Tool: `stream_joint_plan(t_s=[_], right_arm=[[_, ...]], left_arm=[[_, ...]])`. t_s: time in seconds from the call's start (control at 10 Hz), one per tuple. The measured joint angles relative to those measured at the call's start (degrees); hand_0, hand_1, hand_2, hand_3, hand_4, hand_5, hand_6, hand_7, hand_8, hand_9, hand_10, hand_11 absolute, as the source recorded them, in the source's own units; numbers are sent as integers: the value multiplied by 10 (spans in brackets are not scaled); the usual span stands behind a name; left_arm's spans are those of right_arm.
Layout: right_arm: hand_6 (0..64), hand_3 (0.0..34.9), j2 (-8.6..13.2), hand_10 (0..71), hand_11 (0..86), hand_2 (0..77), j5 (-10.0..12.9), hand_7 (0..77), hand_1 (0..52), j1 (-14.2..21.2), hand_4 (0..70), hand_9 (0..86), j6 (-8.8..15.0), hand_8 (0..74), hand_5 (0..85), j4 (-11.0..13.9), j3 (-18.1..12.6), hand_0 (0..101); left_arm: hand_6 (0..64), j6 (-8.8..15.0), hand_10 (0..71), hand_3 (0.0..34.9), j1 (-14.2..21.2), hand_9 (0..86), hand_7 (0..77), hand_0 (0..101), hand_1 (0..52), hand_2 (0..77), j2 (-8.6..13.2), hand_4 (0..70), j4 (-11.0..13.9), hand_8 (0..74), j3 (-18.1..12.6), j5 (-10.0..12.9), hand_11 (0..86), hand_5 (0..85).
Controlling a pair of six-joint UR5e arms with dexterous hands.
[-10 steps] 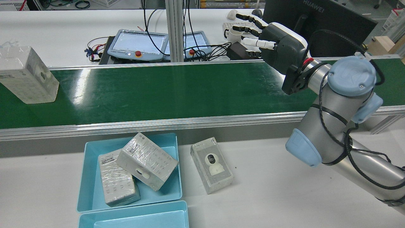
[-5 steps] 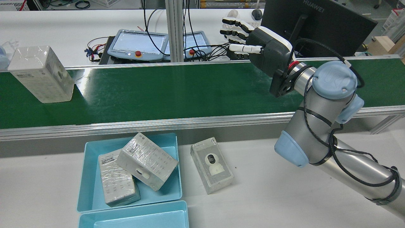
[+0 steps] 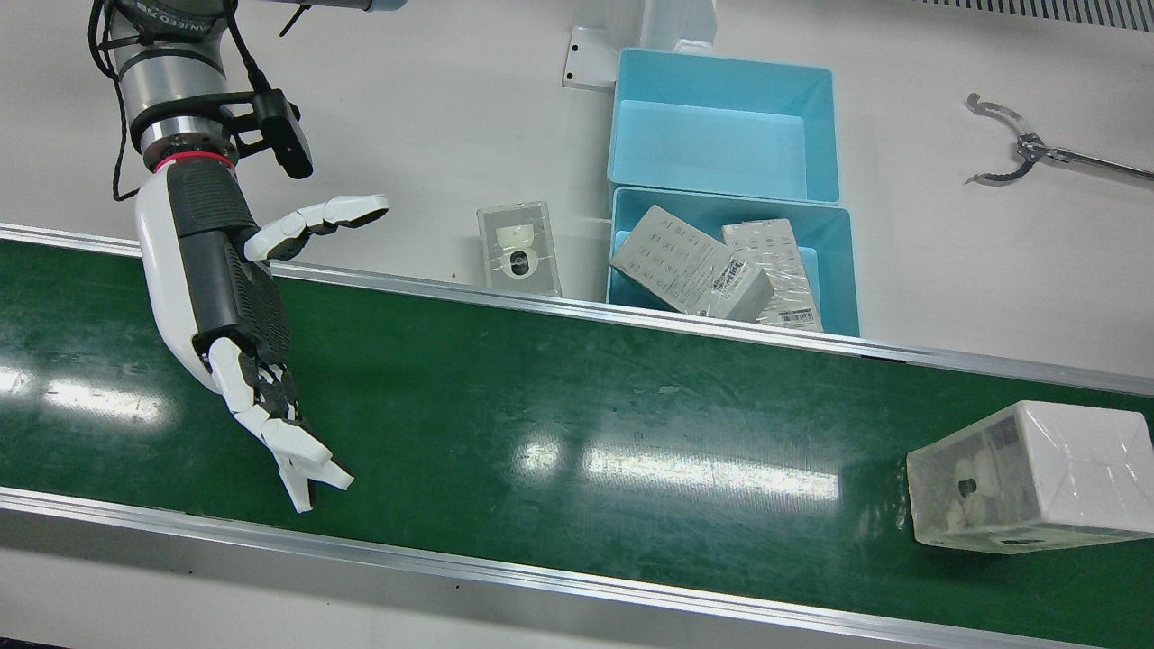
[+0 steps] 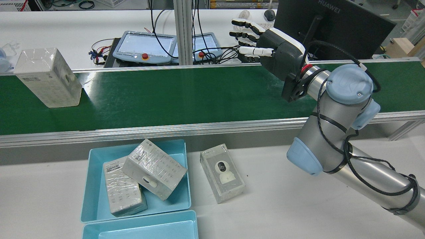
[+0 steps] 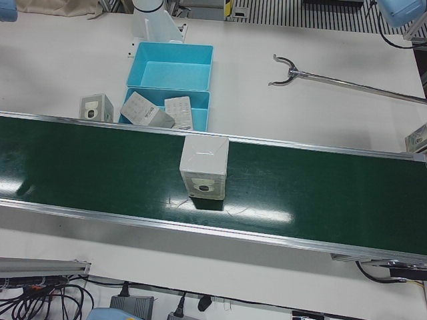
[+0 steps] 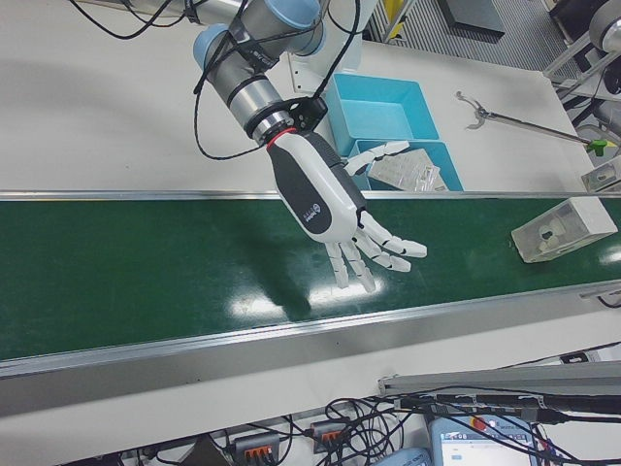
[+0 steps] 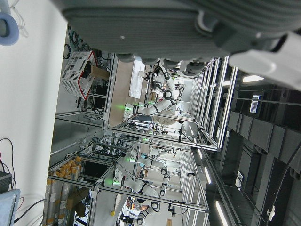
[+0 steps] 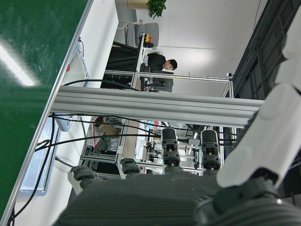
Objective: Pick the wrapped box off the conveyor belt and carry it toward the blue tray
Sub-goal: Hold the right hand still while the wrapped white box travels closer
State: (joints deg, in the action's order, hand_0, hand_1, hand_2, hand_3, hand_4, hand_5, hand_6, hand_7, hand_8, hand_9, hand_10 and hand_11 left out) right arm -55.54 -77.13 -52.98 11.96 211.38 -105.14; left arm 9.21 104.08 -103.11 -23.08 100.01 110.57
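A white wrapped box (image 4: 48, 78) stands on the green conveyor belt (image 4: 186, 96) at its left end in the rear view. It also shows in the front view (image 3: 1028, 487), the left-front view (image 5: 204, 167) and the right-front view (image 6: 563, 230). My right hand (image 4: 275, 54) hovers open and empty over the belt's far right part, well away from the box; it shows in the front view (image 3: 225, 288) and the right-front view (image 6: 325, 194). The blue tray (image 4: 99, 151) lies on the table before the belt and holds two wrapped boxes. My left hand (image 7: 164, 28) shows only in its own view.
A loose wrapped box (image 4: 222, 172) lies on the table right of the tray. A second blue tray (image 4: 139, 229) sits nearer the robot. Teach pendants (image 4: 144, 48) and a monitor (image 4: 332, 26) stand beyond the belt. A metal reach tool (image 3: 1019, 149) lies on the table.
The wrapped box has travelled rightward along the belt in the rear view. My right hand has moved slightly left, still open.
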Motion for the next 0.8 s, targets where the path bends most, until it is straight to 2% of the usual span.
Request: stream_joint_plan(t_s=[0.2, 0.5, 0.6, 0.8], right_arm=[[0, 300, -1, 16, 22, 125, 0, 185, 71, -6, 54, 54, 0, 11, 213, -9, 8, 356], [0, 299, 7, 16, 22, 125, 0, 196, 71, -9, 65, 54, -2, 11, 213, -36, 43, 359], [0, 299, 8, 16, 22, 109, 0, 196, 49, -9, 76, 60, -3, 11, 224, -41, 51, 341], [0, 300, 9, 16, 22, 104, 0, 196, 60, -9, 76, 54, -3, 11, 224, -45, 57, 339]], left_arm=[[5, 0, 0, 0, 0, 0, 5, 0, 0, 5, 0, 5, 0, 5, 0, 0, 0, 5], [5, 0, 5, 0, 0, 0, 5, 0, 0, 5, 0, 5, 0, 0, 0, 0, 0, 5], [5, 0, 5, 0, 0, 0, 5, 0, 0, 11, 0, 5, 0, 5, 0, 0, 0, 5], [0, 0, 5, 0, 0, 5, 5, 0, 0, 11, 0, 5, 0, 5, 0, 0, 0, 5]])
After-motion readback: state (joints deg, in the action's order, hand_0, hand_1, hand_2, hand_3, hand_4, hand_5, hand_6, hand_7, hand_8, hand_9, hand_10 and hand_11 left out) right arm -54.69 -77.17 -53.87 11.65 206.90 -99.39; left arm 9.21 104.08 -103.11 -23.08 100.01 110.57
